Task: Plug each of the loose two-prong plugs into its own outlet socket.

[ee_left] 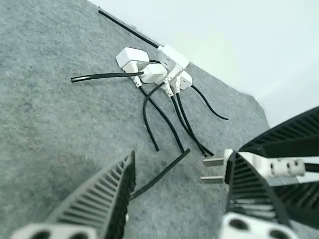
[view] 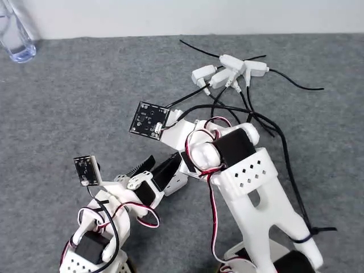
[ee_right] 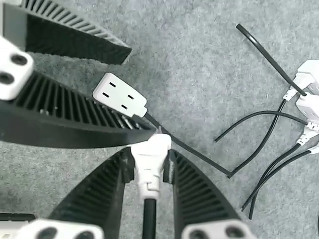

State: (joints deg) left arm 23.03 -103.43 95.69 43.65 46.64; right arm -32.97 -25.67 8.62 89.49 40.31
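My right gripper (ee_right: 149, 152) is shut on a white two-prong plug (ee_right: 148, 172). In the left wrist view that plug (ee_left: 269, 167) shows with both metal prongs bare and level above the mat. A loose white outlet socket (ee_right: 119, 95) lies flat on the grey mat, just ahead of the plug, its black cord trailing away. My left gripper (ee_left: 180, 159) stands open, well above the mat, touching nothing. In the high view both grippers meet low in the middle, the left (view: 147, 169) beside the right (view: 173, 170).
A cluster of white plugs and sockets (view: 227, 74) joined together lies at the back right, with black cords (view: 267, 125) running out over the mat. A clear glass (view: 16, 40) stands at the back left corner.
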